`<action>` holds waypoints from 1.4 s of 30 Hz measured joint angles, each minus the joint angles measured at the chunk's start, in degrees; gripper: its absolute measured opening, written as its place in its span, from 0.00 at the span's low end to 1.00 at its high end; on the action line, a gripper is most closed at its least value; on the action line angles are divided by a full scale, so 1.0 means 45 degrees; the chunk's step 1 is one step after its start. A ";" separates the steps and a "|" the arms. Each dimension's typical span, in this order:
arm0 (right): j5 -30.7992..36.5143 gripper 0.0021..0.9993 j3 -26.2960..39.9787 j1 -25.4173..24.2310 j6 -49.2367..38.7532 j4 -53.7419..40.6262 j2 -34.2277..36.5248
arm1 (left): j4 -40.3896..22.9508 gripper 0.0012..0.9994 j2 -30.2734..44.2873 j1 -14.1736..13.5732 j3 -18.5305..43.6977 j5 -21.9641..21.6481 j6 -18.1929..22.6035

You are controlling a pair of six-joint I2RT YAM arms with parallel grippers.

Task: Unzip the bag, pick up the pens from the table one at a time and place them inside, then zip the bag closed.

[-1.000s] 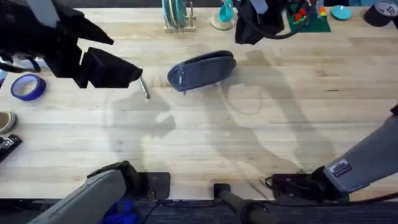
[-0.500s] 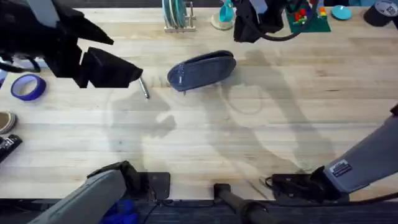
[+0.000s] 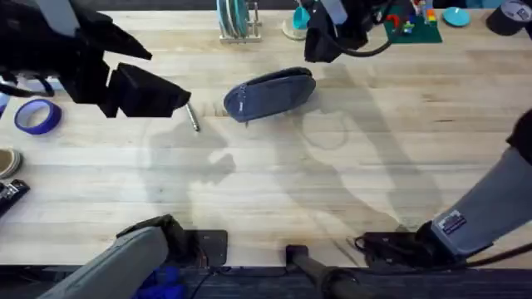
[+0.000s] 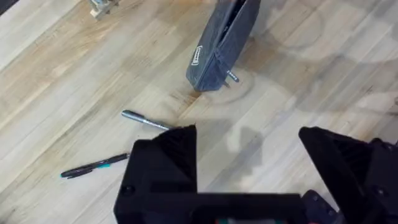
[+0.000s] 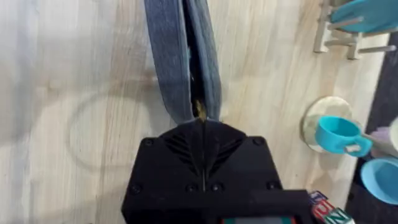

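The blue-grey bag (image 3: 270,94) lies on the table (image 3: 349,191), its zipper edge facing up (image 5: 183,56). My right gripper (image 3: 324,43) hovers over the bag's right end, shut (image 5: 202,127). Its tips sit just short of a small brass piece (image 5: 199,109) on the zipper line; whether they touch it I cannot tell. A silvery pen (image 4: 144,119) and a dark pen (image 4: 93,167) lie on the table left of the bag. My left gripper (image 4: 249,155) is open above them with nothing in it. From above, one pen (image 3: 194,119) pokes out beside the left gripper (image 3: 170,98).
A blue tape roll (image 3: 37,116) and another roll (image 3: 7,162) sit at the left edge. Along the back are a plate rack (image 3: 237,21), a teal cup (image 3: 301,17) and toy blocks on a green base (image 3: 411,25). Bare wood lies in front of the bag.
My right gripper has shifted slightly left, closer over the bag's right end. The left arm, the bag and the pens have not moved.
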 joint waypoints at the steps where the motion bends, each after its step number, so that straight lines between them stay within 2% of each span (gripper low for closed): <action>1: -0.0034 0.03 0.0000 0.0005 0.0002 0.0013 0.0101 | 0.0000 1.00 0.0000 0.0000 0.0000 0.0000 0.0000; 25: -0.0207 0.03 0.0024 0.0223 0.0004 0.0315 0.2049 | 0.0000 1.00 0.0000 0.0000 0.0000 0.0000 0.0000; 41: -0.0158 0.03 0.0073 0.0670 0.0004 0.0349 0.2788 | 0.0000 1.00 0.0000 0.0000 0.0000 -0.0005 0.0000; 42: -0.0162 0.05 0.0073 0.0670 -0.0002 0.0350 0.2783 | 0.0000 1.00 0.0000 0.0000 0.0000 -0.0003 0.0000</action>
